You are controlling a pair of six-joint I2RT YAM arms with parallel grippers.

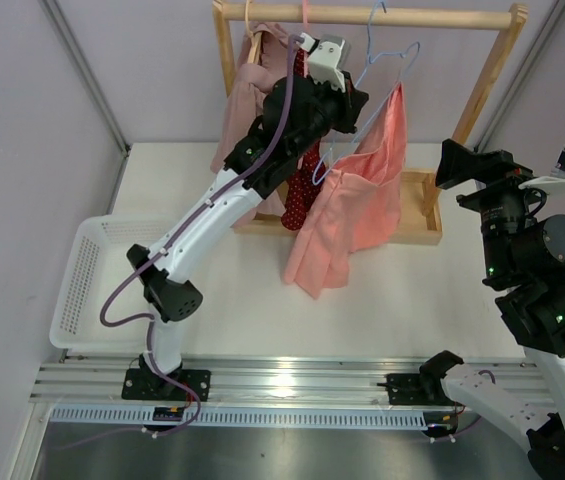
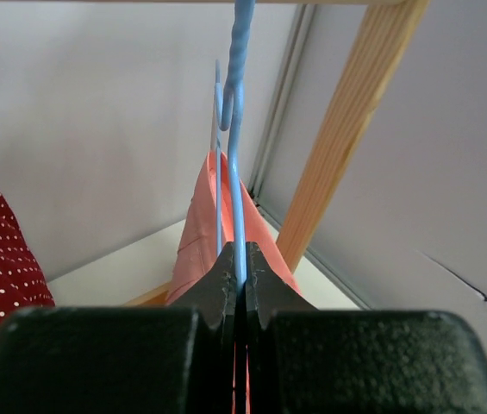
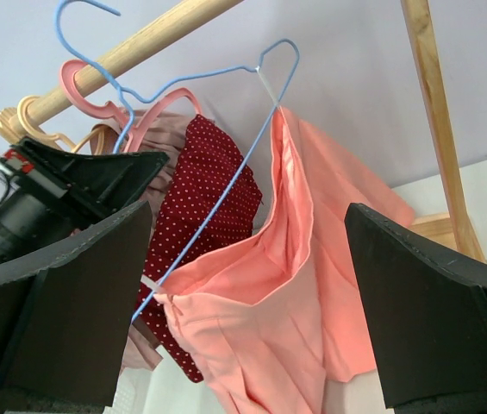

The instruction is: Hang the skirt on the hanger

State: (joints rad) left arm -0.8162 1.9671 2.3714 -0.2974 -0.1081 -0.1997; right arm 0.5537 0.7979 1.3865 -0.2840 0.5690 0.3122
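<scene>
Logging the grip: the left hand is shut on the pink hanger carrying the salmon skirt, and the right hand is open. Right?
No: the hanger in the left hand is light blue, not pink, as the left wrist view shows. It carries the salmon skirt, and the right hand is open.

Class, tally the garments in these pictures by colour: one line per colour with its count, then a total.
Salmon: 1, the skirt
Dark red with white dots: 1, the dotted garment
Mauve-pink: 1, the mauve garment
Total: 3
</scene>
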